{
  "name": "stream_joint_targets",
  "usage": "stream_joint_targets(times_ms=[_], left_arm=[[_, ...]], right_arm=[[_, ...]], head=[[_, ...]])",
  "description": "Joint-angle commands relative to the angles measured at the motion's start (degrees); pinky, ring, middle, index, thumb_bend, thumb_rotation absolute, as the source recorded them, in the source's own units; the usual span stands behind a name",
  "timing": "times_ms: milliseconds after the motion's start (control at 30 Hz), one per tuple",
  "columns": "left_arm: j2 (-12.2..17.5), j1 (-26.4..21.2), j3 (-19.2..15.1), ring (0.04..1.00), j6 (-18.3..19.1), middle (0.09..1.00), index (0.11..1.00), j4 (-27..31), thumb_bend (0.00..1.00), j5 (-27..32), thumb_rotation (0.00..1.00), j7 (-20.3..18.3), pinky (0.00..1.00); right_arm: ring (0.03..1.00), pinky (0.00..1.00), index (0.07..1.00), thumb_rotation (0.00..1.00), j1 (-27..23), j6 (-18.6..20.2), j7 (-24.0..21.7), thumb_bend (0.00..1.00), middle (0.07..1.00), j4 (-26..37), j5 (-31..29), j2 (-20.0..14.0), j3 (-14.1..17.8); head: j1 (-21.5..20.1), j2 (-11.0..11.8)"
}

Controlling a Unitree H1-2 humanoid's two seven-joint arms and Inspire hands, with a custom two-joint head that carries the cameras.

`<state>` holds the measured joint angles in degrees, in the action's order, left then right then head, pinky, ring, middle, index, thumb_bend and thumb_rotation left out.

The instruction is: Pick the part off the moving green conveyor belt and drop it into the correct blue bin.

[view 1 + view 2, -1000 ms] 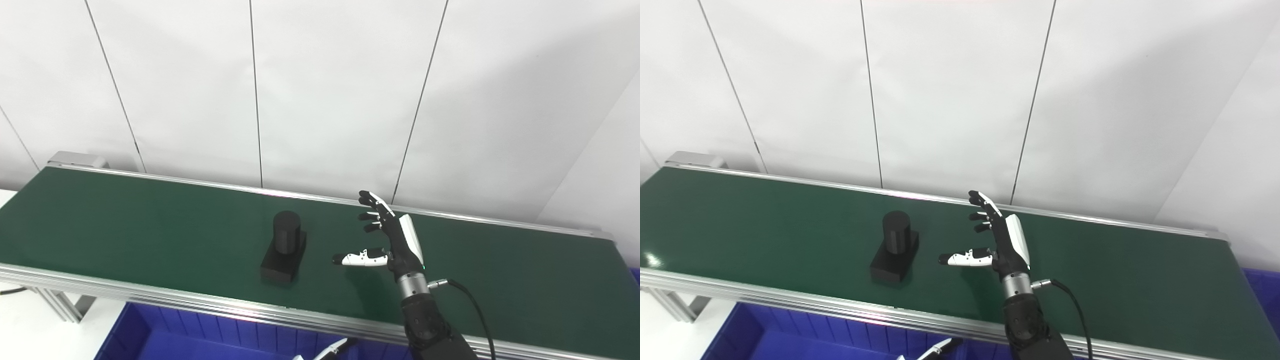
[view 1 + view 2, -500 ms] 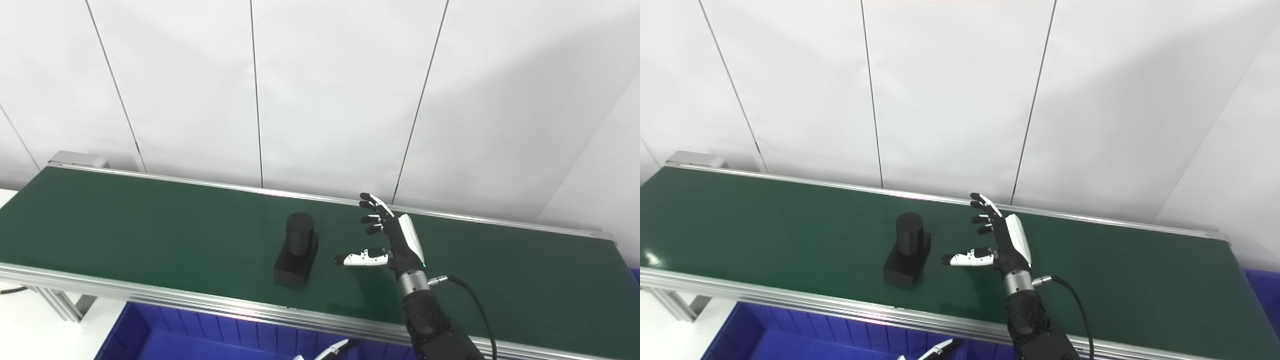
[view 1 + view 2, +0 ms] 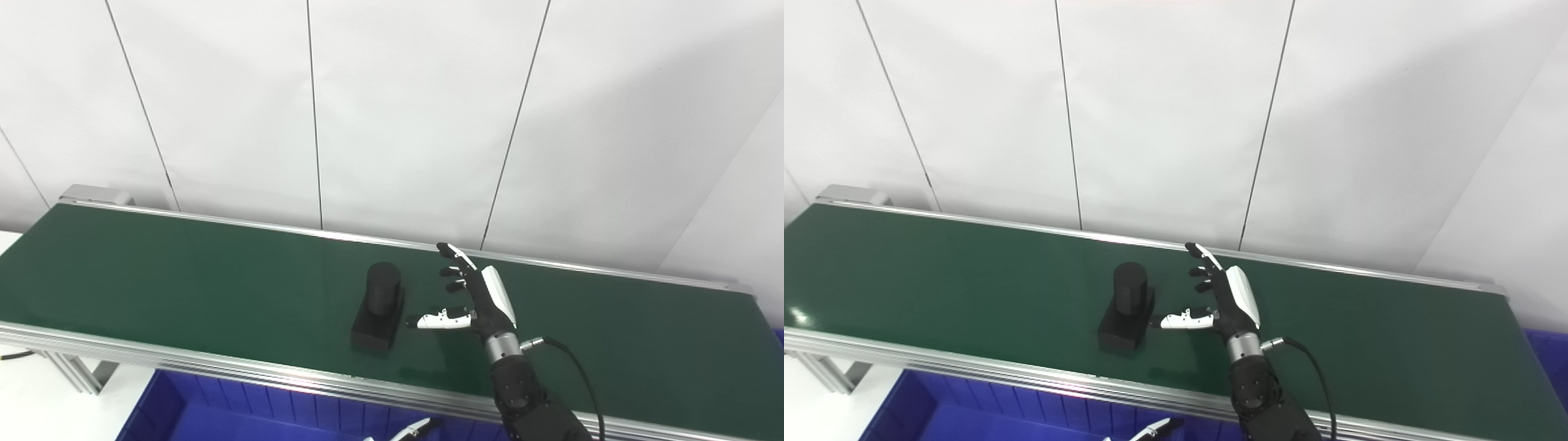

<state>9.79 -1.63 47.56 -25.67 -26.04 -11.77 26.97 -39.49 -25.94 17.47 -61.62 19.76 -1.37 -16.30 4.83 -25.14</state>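
Observation:
A black part (image 3: 380,306), a short cylinder standing upright on a square block, rides on the green conveyor belt (image 3: 153,275) near its middle. Just to its right my right hand (image 3: 474,300) hovers over the belt, open, fingers spread toward the far rail and thumb pointing left at the part's base. The thumb tip lies very close to the block; contact is unclear. Only the white fingertips of my left hand (image 3: 410,432) peek in at the bottom edge below the belt.
A blue bin (image 3: 202,410) sits under the belt's near rail at the bottom left. Another blue bin's corner (image 3: 1546,349) shows at the far right. White wall panels stand behind the belt. A black cable (image 3: 569,361) loops from my right wrist.
The black part has travelled rightward along the belt toward my right hand. The right hand has lowered a little and tilted slightly, staying open.

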Motion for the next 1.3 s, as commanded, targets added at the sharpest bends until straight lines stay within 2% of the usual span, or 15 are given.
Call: stream_joint_targets(times_ms=[0,367,800,833,967,1033,1067,1100,1133,1200,1267], left_arm=[[0.18,-0.53,0.07,0.886,-1.26,0.907,0.884,1.79,0.83,-0.16,0.94,1.06,0.85],[0.62,-0.11,0.27,0.884,-1.26,0.904,0.881,2.44,0.84,-0.14,0.94,0.94,0.84],[0.58,0.14,0.22,0.889,-1.26,0.907,0.885,2.73,0.84,-0.02,0.94,0.76,0.85],[0.6,0.13,0.26,0.888,-1.26,0.908,0.887,2.74,0.84,-0.1,0.94,0.87,0.86],[0.63,0.21,0.22,0.888,-1.26,0.909,0.889,2.9,0.85,-0.13,0.95,0.94,0.86],[0.63,0.27,0.17,0.888,-1.26,0.91,0.89,2.99,0.84,0.03,0.94,0.88,0.87],[0.65,0.34,0.12,0.889,-1.26,0.91,0.889,3.09,0.84,0.07,0.94,0.8,0.87],[0.7,0.39,0.09,0.89,-1.26,0.911,0.889,3.21,0.85,0.01,0.94,0.73,0.86],[0.76,0.44,0.05,0.892,-1.26,0.913,0.891,3.33,0.85,-0.05,0.94,0.66,0.86],[0.81,0.44,0.08,0.892,-1.26,0.912,0.892,3.39,0.84,-0.09,0.94,0.78,0.86],[0.83,0.53,-0.04,0.89,-1.26,0.91,0.891,3.5,0.84,0.11,0.94,0.61,0.86]], right_arm=[[0.765,0.63,0.881,0.19,-2.9,-0.97,1.28,1.0,0.877,1.18,-0.05,0.52,0.11],[0.747,0.62,0.886,0.2,-2.09,-0.97,0.36,1.0,0.911,1.75,-1.08,0.78,0.35],[0.738,0.65,0.856,0.21,-1.45,-0.95,0.12,0.98,0.851,1.23,-1.31,0.72,-0.08],[0.697,0.6,0.821,0.23,-1.52,-0.96,0.04,0.97,0.796,0.97,-1.23,0.75,-0.04],[0.599,0.5,0.77,0.26,-1.89,-0.83,-0.02,0.94,0.739,-0.42,-0.72,0.92,0.01],[0.549,0.45,0.718,0.27,-2.04,-0.49,-0.36,0.88,0.666,-0.85,-0.34,1.0,0.03],[0.519,0.43,0.68,0.26,-2.09,-0.2,-0.55,0.84,0.617,-0.91,-0.14,1.02,-0.02],[0.451,0.37,0.567,0.19,-2.13,0.08,-0.59,0.65,0.534,-0.99,0.12,1.03,-0.12],[0.428,0.35,0.529,0.17,-2.21,0.39,-0.43,0.59,0.506,-1.18,0.53,1.03,-0.29],[0.34,0.28,0.494,0.14,-2.39,0.98,0.05,0.53,0.427,-1.68,1.69,0.97,-0.85],[0.278,0.22,0.486,0.13,-2.49,1.7,0.19,0.51,0.371,-1.98,2.42,0.95,-1.18]], head=[[0.07,-0.1],[-0.22,-0.38],[-0.15,-0.61],[-0.15,-0.61],[-0.11,-0.73],[-0.11,-0.73],[-0.13,-0.86],[-0.15,-0.91],[-0.19,-0.94],[-0.21,-0.97],[-0.24,-1.02]])
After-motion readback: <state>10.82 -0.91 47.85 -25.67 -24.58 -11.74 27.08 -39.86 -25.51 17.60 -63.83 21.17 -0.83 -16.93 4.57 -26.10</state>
